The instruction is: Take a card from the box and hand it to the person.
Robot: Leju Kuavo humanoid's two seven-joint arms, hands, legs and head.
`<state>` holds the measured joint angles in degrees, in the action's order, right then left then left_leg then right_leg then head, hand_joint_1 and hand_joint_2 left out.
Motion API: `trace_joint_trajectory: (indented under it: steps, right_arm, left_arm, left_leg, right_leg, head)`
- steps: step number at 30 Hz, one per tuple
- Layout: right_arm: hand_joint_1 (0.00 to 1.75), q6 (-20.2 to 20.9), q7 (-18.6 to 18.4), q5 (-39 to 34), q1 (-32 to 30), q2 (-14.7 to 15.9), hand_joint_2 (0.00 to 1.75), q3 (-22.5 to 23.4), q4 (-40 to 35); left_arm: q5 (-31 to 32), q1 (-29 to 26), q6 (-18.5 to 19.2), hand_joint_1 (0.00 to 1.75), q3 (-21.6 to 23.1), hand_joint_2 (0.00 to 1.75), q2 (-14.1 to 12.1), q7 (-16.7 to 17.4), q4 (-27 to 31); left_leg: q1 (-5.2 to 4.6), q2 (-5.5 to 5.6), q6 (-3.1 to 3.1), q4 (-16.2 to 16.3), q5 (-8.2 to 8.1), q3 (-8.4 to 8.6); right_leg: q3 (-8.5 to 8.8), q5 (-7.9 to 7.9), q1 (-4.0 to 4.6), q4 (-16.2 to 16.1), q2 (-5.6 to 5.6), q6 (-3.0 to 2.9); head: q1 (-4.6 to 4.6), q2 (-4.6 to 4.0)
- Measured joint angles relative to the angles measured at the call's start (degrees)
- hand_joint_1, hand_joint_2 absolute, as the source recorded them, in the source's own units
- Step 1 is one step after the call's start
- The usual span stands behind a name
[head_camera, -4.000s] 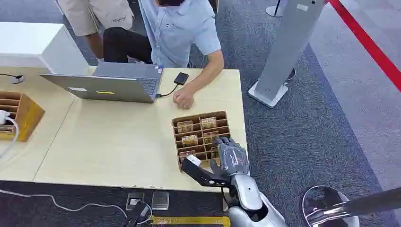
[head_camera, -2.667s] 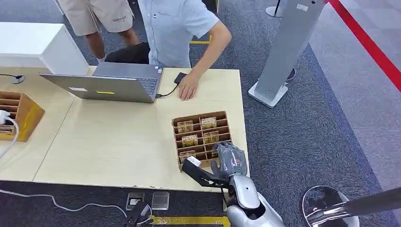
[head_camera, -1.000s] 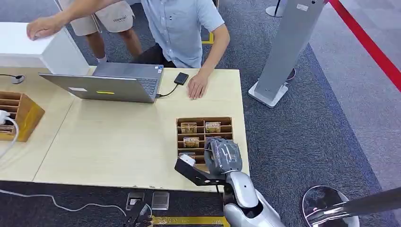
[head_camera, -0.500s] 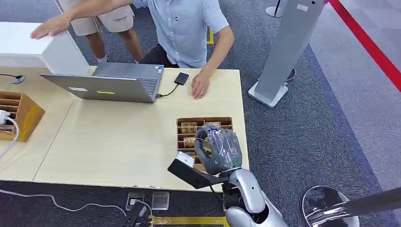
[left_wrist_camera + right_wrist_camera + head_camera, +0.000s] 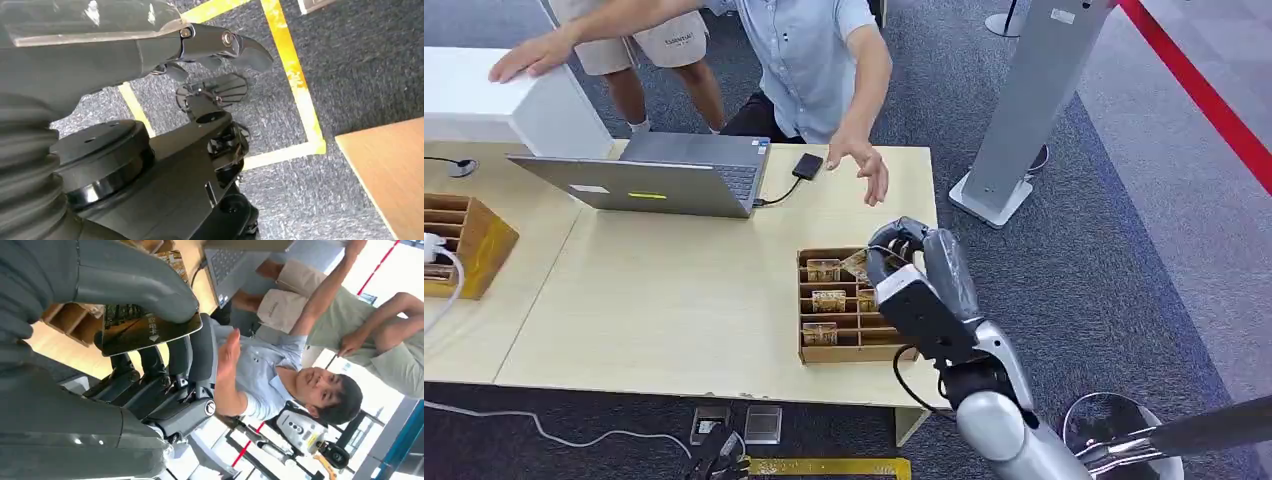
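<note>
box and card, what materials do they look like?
Box: looks like brown wood or thin fibreboard, matte, with thin slotted dividers forming compartments. Card: likely plastic or laminated stock, since its dark printed face is glossy and catches light; it sits flat and stiff in the right hand.

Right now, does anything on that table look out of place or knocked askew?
Nothing stands out. The card box sits square on the table, and the right hand holds a card toward the person's hand.

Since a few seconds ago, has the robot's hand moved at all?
Yes. The right hand has lifted from the box's near edge toward the person's hand, pinching a card.
</note>
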<state>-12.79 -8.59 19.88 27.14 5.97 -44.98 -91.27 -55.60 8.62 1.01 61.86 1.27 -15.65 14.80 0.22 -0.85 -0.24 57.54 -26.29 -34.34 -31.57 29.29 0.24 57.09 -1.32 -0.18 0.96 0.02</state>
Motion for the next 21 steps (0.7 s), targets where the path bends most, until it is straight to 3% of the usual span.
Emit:
trace_joint_trajectory:
  steps: [11,21]
  right_arm:
    - [1.52,-1.01,-1.57,-3.21,14.1,-1.77,1.75,0.52,17.91]
    - [1.52,-1.27,-0.98,-0.04,24.42,-9.4,1.75,-1.16,38.84]
  left_arm:
    - [1.92,1.23,2.01,0.0,0.0,1.75,0.0,3.01,0.0]
    - [3.47,2.12,2.53,0.0,0.0,1.75,0.07,4.22,0.0]
  left_leg:
    - [0.0,0.04,0.01,0.0,0.04,-0.06]
    - [0.0,0.09,-0.01,0.0,0.06,-0.06]
  right_leg:
    - [0.0,-0.02,0.0,0.03,-0.04,0.01]
    - [-0.03,-0.02,0.01,0.05,-0.04,0.01]
  head:
    - [0.0,0.02]
    - [0.04,0.0]
